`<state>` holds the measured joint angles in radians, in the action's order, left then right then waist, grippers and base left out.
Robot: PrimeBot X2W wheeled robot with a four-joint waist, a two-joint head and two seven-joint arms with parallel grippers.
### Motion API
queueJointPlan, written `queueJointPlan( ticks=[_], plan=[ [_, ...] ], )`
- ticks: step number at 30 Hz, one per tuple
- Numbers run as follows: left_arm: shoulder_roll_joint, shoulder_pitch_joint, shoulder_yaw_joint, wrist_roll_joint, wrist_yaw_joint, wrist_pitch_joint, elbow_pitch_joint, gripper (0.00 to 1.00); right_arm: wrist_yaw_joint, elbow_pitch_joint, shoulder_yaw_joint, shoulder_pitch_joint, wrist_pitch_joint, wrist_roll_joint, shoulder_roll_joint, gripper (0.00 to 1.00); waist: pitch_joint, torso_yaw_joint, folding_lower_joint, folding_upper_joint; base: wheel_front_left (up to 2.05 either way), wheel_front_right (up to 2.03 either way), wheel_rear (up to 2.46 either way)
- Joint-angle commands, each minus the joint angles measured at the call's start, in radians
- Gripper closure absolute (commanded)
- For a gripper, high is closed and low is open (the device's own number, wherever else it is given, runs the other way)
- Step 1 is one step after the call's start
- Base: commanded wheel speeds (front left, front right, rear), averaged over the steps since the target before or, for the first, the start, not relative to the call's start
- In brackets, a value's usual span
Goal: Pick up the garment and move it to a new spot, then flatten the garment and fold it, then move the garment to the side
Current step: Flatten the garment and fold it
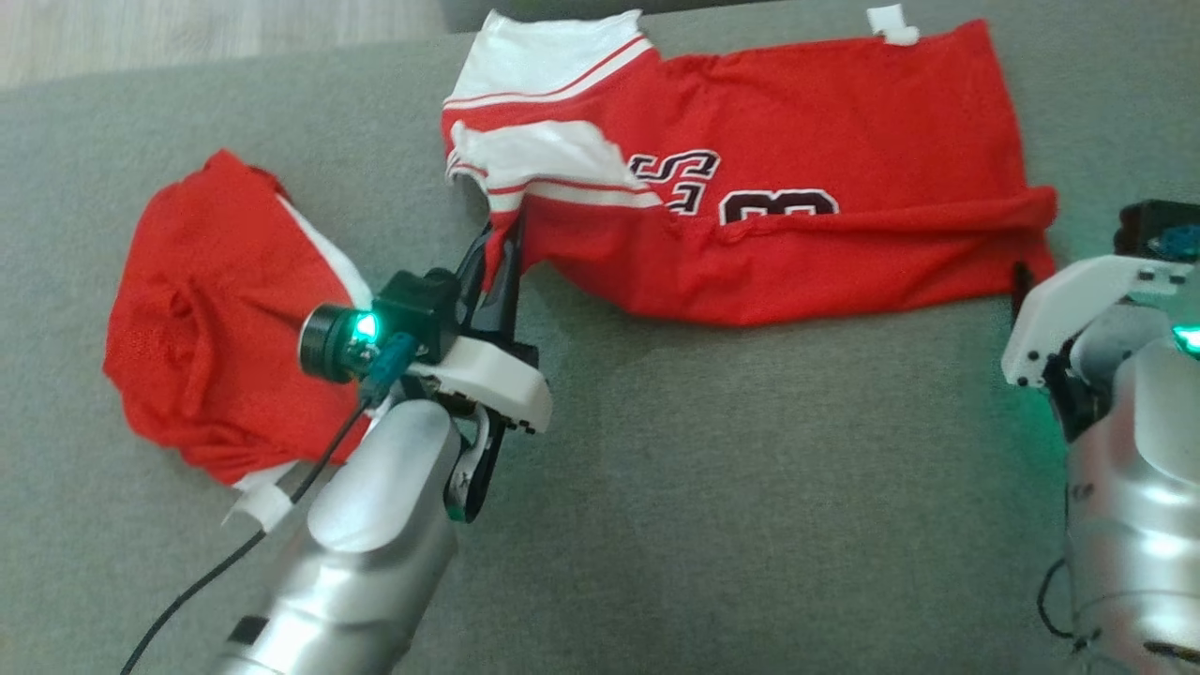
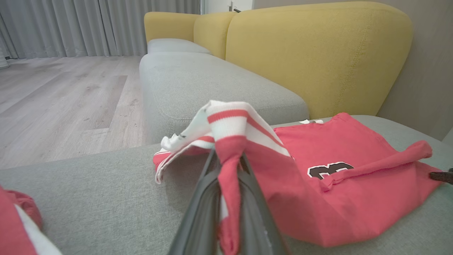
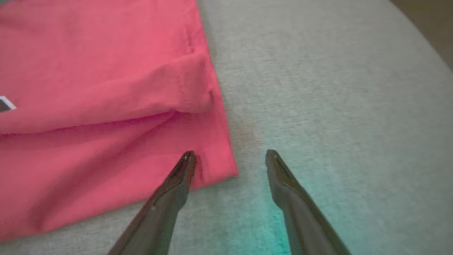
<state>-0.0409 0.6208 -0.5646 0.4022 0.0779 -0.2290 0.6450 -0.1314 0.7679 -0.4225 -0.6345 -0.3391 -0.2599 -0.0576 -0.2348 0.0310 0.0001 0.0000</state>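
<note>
Lying crumpled well off to the outer side of the left gripper (image 1: pixel 502 248) is a second red garment (image 1: pixel 211 309) with white trim, bunched on the grey sofa cushion (image 1: pixel 712 487). The left gripper is clamped on the red jersey (image 1: pixel 825 225). In the left wrist view its two dark fingers (image 2: pixel 198 209) pinch a gathered fold of red fabric just below the white, red-striped trim (image 2: pixel 230 122), and that trim rises in a peak beyond the fingertips. From this grip the jersey spreads away toward the right gripper (image 1: pixel 1020 281), mostly flat on the cushion. A long crease runs across its lower part, dark lettering and a number (image 1: pixel 778 202) face up, and a small white tag (image 1: pixel 892 23) sits at its far edge. Beyond the jersey, the left wrist view shows a yellow backrest (image 2: pixel 318 60), a pale wood floor (image 2: pixel 67 95) and grey curtains (image 2: pixel 53 26).

The right gripper (image 3: pixel 228 156) stands spread wide and holds nothing. It sits at the jersey's near corner (image 3: pixel 216 166), one fingertip (image 3: pixel 187 159) over the red hem and the other over bare grey cushion just beside it. Whether the first fingertip touches the cloth cannot be told.
</note>
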Motion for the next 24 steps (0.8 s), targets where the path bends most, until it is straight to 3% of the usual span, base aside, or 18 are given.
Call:
queueJointPlan(
  ticks=[1,8,9,10,24],
  plan=[
    [-0.01,0.047,0.016,-0.005,-0.001,-0.002,-0.041,1.0,0.001,-0.005,0.013,-0.06,-0.007,-0.017,-0.005,0.0,-0.02,-0.019,-0.0001,0.0,0.0,0.0,0.0],
    [-0.01,0.054,-0.014,0.004,0.009,0.005,-0.068,1.0,0.001,0.105,-0.022,-0.115,-0.007,-0.105,-0.029,0.0,-0.049,-0.044,-0.0001,0.0,0.0,0.0,0.0],
    [-0.01,0.055,-0.017,0.005,0.01,0.007,-0.069,1.0,0.001,0.122,-0.024,-0.121,-0.01,-0.11,-0.033,0.27,-0.05,-0.045,-0.0001,0.0,0.0,0.0,0.0],
    [-0.01,0.056,-0.019,0.004,0.013,0.008,-0.068,1.0,0.001,0.138,-0.024,-0.126,-0.012,-0.115,-0.038,1.0,-0.049,-0.046,-0.0001,0.0,0.0,0.0,0.0],
    [-0.054,0.009,-0.019,0.018,0.037,0.035,-0.004,1.0,0.001,0.268,0.051,-0.153,0.072,-0.101,-0.154,1.0,0.054,-0.024,-0.0001,0.0,0.0,0.0,0.0]
  ],
)
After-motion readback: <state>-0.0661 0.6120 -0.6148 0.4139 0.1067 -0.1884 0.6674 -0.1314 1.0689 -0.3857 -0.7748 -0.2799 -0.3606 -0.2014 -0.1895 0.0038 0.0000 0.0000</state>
